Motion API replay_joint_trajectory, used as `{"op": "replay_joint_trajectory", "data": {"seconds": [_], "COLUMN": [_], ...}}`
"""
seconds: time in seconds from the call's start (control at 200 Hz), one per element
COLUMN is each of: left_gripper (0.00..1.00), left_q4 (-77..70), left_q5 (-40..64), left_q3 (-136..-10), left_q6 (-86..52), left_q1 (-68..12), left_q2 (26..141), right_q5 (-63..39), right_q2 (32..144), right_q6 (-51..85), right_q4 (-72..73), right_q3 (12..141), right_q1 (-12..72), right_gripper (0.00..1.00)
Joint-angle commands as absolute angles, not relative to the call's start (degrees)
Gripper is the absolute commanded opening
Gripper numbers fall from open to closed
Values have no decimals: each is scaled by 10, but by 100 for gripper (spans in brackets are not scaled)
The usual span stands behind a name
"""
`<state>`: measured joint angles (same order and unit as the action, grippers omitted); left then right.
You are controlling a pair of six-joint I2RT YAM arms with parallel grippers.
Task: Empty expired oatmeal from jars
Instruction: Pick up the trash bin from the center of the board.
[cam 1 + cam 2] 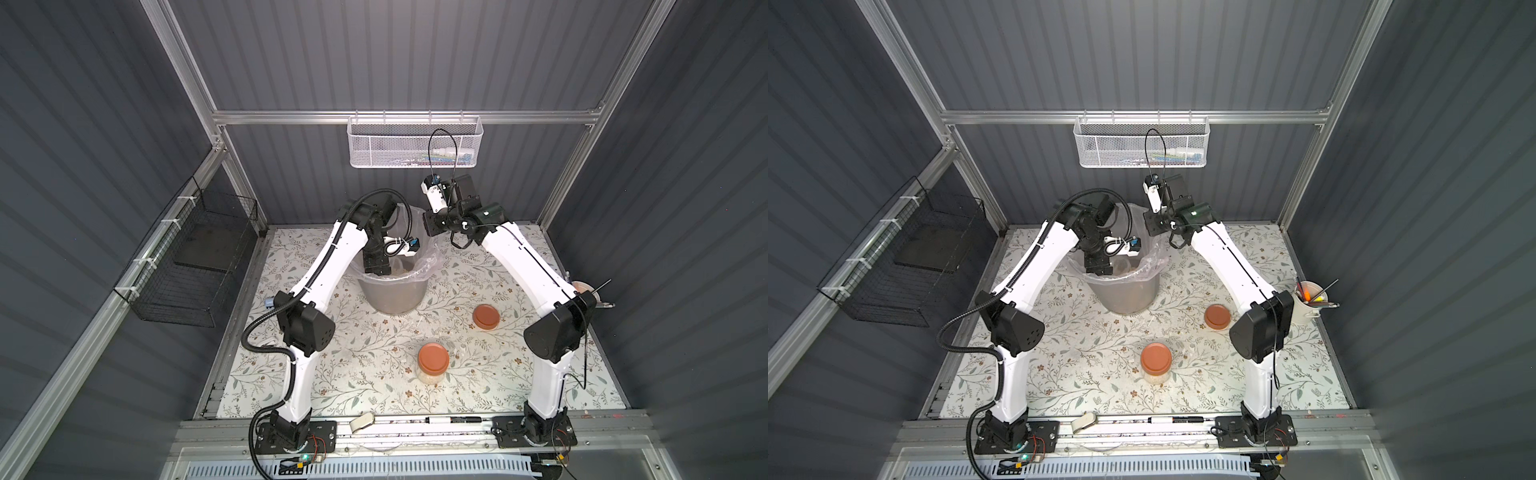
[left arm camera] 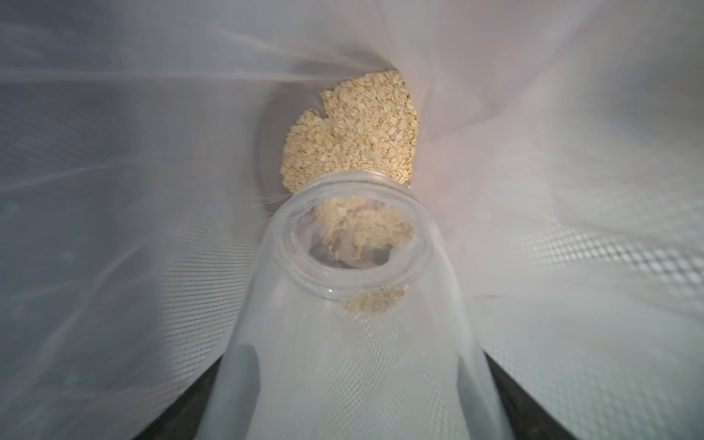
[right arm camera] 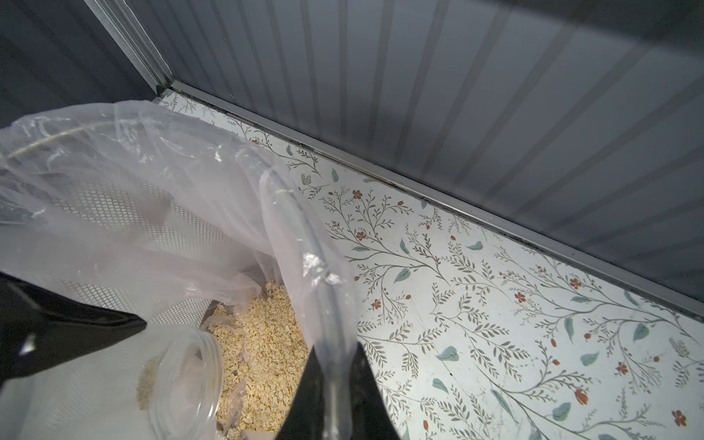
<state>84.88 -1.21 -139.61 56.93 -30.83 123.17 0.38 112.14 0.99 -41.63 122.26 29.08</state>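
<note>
1. Grey ribbed walls enclose a floral-patterned tabletop (image 1: 374, 345). At its back centre stands a large grey round bin (image 1: 395, 297) lined with a clear plastic liner (image 1: 429, 261).
2. The left gripper (image 1: 377, 270) reaches down inside the bin, its jaws clamped on the body of a small clear lidless jar (image 2: 354, 343). In the left wrist view its dark fingers (image 2: 179, 415) show on either side of the jar's base end.
3. That jar sticks straight out beyond the fingers. Its long axis is in line with the gripper, and its mouth leads, tilted downward toward the bin's bottom.
4. Just beyond the mouth, a heap of pale beige oatmeal flakes (image 2: 358, 129) lies on the liner. A small grainy clump (image 2: 375, 299) sticks to the jar's wall behind the neck.
5. The right gripper (image 3: 335, 365) sits at the bin's far right rim. It is pinched closed on a fold of the liner, which runs up between its black fingers.
6. A second clear jar (image 1: 433, 372) stands upright near the table's front centre, well apart from both grippers. It has a flat terracotta-orange lid (image 1: 433, 353) on, and oatmeal shows through its wall.
7. A loose terracotta-orange lid (image 1: 486, 316) lies flat on the table between that jar and the right arm.
8. A white cup of pens (image 1: 1308, 301) stands at the table's right edge.
</note>
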Motion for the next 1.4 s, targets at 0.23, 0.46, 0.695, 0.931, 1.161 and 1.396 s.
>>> {"op": "replay_joint_trajectory", "data": {"seconds": [0.23, 0.46, 0.695, 0.931, 1.161, 1.396], "left_gripper": [0, 0, 0, 0, 0, 0], "left_q4": [658, 720, 740, 868, 876, 869], "left_q5": [102, 138, 126, 21, -81, -181], "left_q3": [-1299, -1259, -1400, -1432, -1453, -1433], "left_q6": [560, 496, 520, 510, 543, 622], "left_q1": [-271, -251, -254, -276, -310, -343], "left_q2": [1036, 1135, 1116, 1227, 1202, 1182], "right_q5": [3, 8, 8, 7, 9, -24], "right_q2": [1108, 1100, 1095, 1101, 1102, 1110], "right_q6": [14, 10, 15, 14, 15, -15], "right_q4": [-373, -376, -371, -380, -380, -402], "right_q3": [1222, 1215, 1207, 1217, 1213, 1216], "right_q1": [292, 292, 292, 292, 292, 293], "right_gripper": [3, 3, 3, 3, 4, 3]}}
